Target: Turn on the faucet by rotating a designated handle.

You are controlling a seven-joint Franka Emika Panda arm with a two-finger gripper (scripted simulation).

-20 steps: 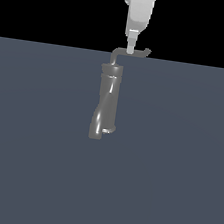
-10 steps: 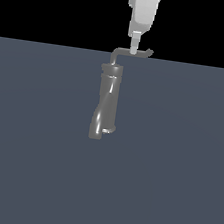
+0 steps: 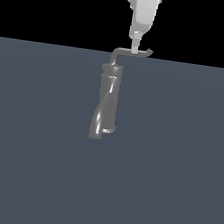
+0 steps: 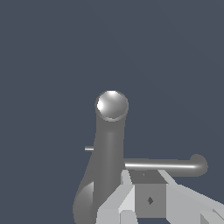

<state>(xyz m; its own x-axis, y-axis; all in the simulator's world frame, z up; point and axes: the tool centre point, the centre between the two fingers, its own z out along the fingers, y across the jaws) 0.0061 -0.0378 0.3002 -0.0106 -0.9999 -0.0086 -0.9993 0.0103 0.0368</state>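
Observation:
The faucet (image 3: 106,103) is a glossy grey twisted cylinder standing on the dark floor; it also shows in the wrist view (image 4: 107,144). The handle (image 3: 126,52) is a thin L-shaped rod at its top, reaching toward the exterior view's right and ending in a small hook. In the wrist view the handle (image 4: 166,165) lies just past my fingertips. My gripper (image 3: 135,50) comes down from above with its fingers together and its tip against the rod's middle, beside it, not around it. In the wrist view the gripper (image 4: 146,175) looks shut and empty.
The flat dark grey floor (image 3: 176,168) spreads around the faucet. A short thin stub (image 4: 89,148) sticks out from the side of the faucet body in the wrist view.
My gripper has shifted a little toward the exterior view's right. The handle's hooked tip has swung slightly the same way and looks about as high as before in the picture.

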